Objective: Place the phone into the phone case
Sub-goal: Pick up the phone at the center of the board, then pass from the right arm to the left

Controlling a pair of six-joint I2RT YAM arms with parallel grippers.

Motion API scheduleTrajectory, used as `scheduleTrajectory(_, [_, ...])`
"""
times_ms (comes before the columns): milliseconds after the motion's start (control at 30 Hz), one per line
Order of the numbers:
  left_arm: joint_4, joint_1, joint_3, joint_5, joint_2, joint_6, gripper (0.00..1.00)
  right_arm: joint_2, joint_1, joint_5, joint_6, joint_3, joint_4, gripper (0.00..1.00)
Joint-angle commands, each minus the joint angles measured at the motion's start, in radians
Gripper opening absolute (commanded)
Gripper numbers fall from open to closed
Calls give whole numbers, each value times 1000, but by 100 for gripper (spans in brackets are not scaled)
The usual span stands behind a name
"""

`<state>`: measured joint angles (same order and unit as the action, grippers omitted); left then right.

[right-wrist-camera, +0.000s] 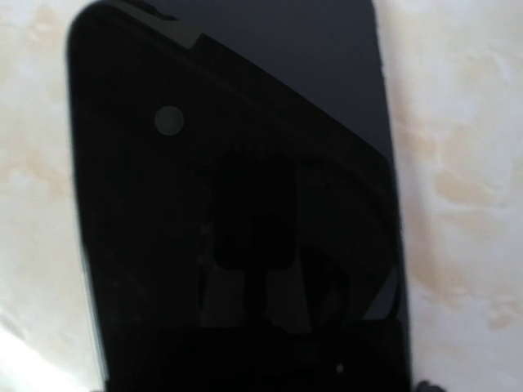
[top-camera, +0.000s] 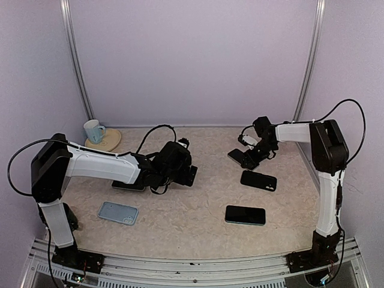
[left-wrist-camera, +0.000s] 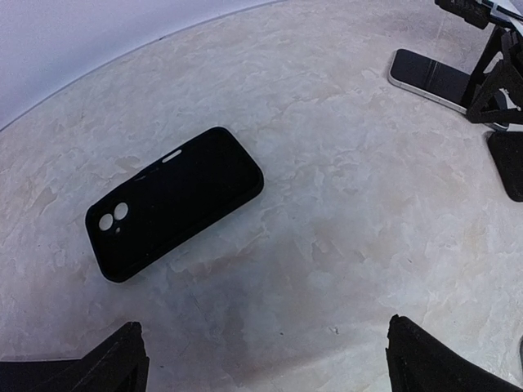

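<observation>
task barely begun: the black phone case (left-wrist-camera: pixel 172 202) lies empty on the worktop (left-wrist-camera: pixel 327 245) just ahead of the left end effector (left-wrist-camera: pixel 263 349), whose fingers stand wide apart and hold nothing. the phone (right-wrist-camera: pixel 237 212) lies flat, screen up, toward the far right of the worktop, well apart from the case, with the right end effector (top-camera: pixel 251 155) down over it; whether those jaws grip it i cannot tell. left to do, by my reading: secure and lift the phone, carry it across, seat it in the case.
</observation>
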<state>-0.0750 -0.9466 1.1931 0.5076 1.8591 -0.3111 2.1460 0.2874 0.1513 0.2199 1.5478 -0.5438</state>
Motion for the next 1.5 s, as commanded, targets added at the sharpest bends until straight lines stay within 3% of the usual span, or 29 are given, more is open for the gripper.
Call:
scheduleTrajectory(0, [1, 22, -23, -6, -18, -36, 99, 45, 56, -38, -9, -11, -9, 64])
scheduleTrajectory(433, [58, 107, -88, -101, -98, -149, 99, -112, 132, -170, -69, -78, 202, 61])
scheduleTrajectory(967, [130, 124, -93, -206, -123, -211, 99, -235, 173, -96, -199, -198, 376, 59])
scheduleTrajectory(1467, [366, 204, -96, -551, -49, -413, 99, -416, 309, -116, -271, -360, 541, 59])
